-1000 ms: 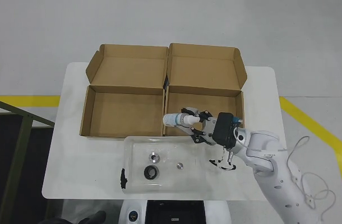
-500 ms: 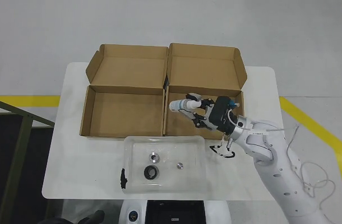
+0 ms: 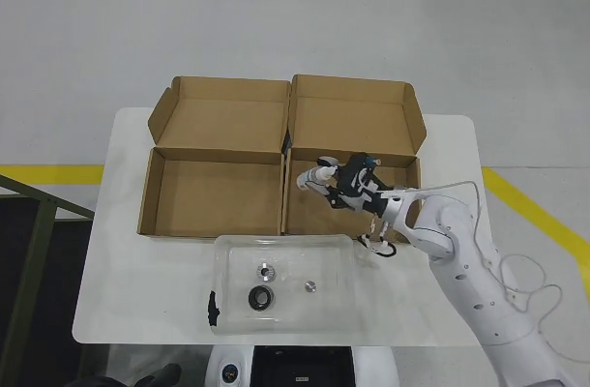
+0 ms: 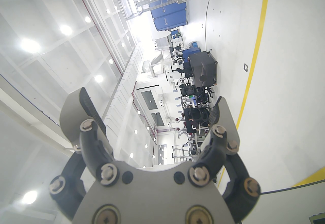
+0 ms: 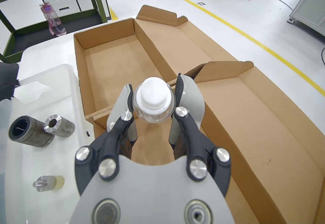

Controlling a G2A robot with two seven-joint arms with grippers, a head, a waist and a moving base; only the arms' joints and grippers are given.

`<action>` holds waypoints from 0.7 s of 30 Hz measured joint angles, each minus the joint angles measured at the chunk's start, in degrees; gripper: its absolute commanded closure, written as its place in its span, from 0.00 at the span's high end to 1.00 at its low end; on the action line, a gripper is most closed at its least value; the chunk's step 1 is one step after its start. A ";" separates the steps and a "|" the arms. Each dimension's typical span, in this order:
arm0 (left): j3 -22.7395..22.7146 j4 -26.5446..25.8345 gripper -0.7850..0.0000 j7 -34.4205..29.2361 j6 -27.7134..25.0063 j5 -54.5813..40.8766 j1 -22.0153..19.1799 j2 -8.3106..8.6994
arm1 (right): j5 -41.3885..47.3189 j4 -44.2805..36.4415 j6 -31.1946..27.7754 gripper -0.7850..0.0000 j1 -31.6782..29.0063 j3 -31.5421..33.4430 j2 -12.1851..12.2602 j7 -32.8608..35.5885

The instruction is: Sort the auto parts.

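My right tool (image 3: 326,180) sits just right of centre in the top view, clamped on a small clear bottle (image 3: 309,176) with a white cap. The bottle sticks out from the tool toward the left of the frame. It hangs over the left end of the right cardboard box (image 3: 397,198), near the wall beside the left cardboard box (image 3: 213,198). In the right wrist view my two fingers (image 5: 126,101) press the bottle's round body from either side.

Both boxes stand open on the white desk (image 3: 450,145), their lids folded back toward the top of the frame. Just below them, at lower centre, is the clear plastic bin (image 3: 276,242). It holds a black linear bearing (image 3: 262,298), a steel bushing (image 3: 264,270) just above it in the frame, and a small metal fitting (image 3: 310,285) to their right.

My left tool (image 4: 152,103) is spread wide with nothing between its fingers, aimed up into the hall.
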 measured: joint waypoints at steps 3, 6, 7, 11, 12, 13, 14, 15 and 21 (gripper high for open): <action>0.00 0.00 1.00 0.00 0.00 0.00 0.00 0.00 | -0.79 2.39 0.49 0.00 1.78 -1.46 -0.34 1.34; 0.00 0.00 1.00 0.00 0.00 0.00 0.00 0.00 | -1.22 4.92 0.92 0.00 3.55 -3.08 -0.74 2.58; 0.00 0.00 1.00 0.00 0.00 0.00 0.00 0.00 | -1.98 5.89 1.15 0.00 4.30 -3.75 -0.88 3.32; 0.00 0.00 1.00 0.00 0.00 0.00 0.00 0.00 | -3.45 8.85 2.10 0.00 6.17 -5.61 -1.41 4.14; 0.00 0.00 1.00 0.00 0.00 0.00 0.00 0.00 | -3.13 9.51 2.18 0.00 6.51 -5.93 -1.54 4.10; 0.00 0.00 1.00 0.00 0.00 0.00 0.00 0.00 | -2.94 10.36 2.32 0.00 6.96 -6.33 -1.70 4.21; 0.00 0.00 1.00 0.00 0.00 0.00 0.00 0.00 | -2.88 10.98 2.45 0.07 7.30 -6.63 -1.81 4.31; 0.00 0.00 1.00 0.00 0.00 0.00 0.00 0.00 | -2.90 11.58 2.66 0.27 7.65 -6.91 -1.93 4.43; 0.00 0.00 1.00 0.00 0.00 0.00 0.00 0.00 | -2.69 14.12 4.14 1.00 9.23 -8.33 -2.63 4.12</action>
